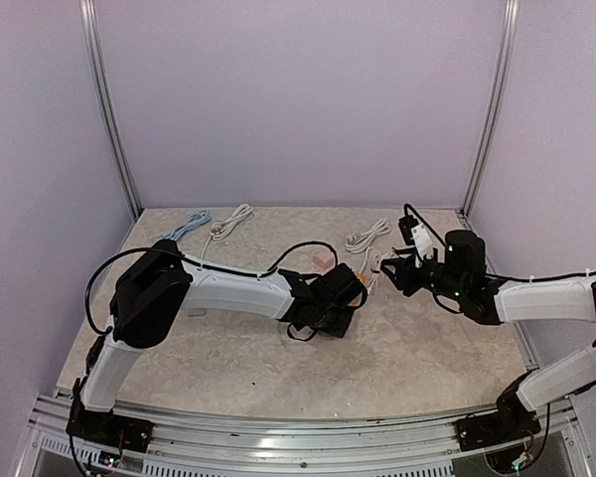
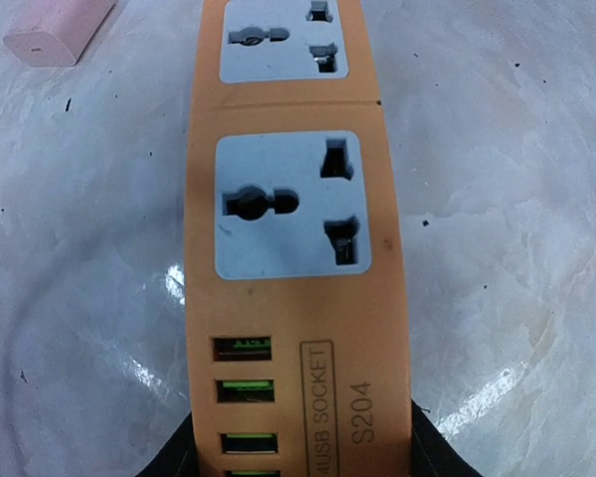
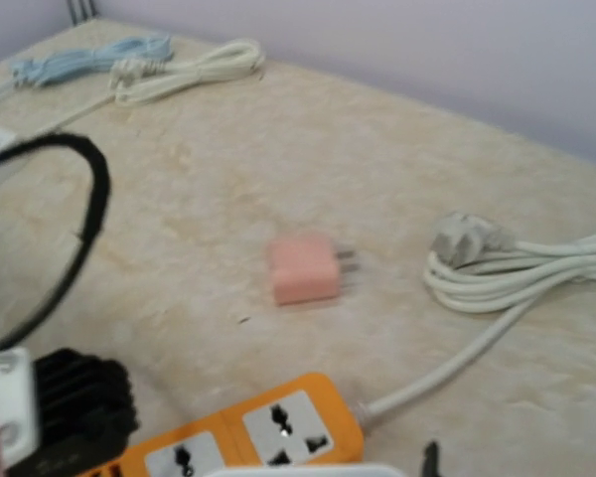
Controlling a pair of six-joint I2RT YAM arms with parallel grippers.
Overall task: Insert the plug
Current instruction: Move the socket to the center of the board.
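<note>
Clamping the orange power strip at its USB end, our left gripper holds it flat, sockets up. Right gripper: we can't tell its jaws. The pink plug lies loose just beyond the strip, ahead of the right gripper, prongs toward the coiled white cord.

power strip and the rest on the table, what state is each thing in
power strip: held by left gripper at its usb end, both sockets empty
pink adapter: lying loose, unplugged
strip's cord: coiled, plug lying free
blue cable: bundled, far left
white cable: bundled beside it
right gripper: over the table, grip unclear
</note>
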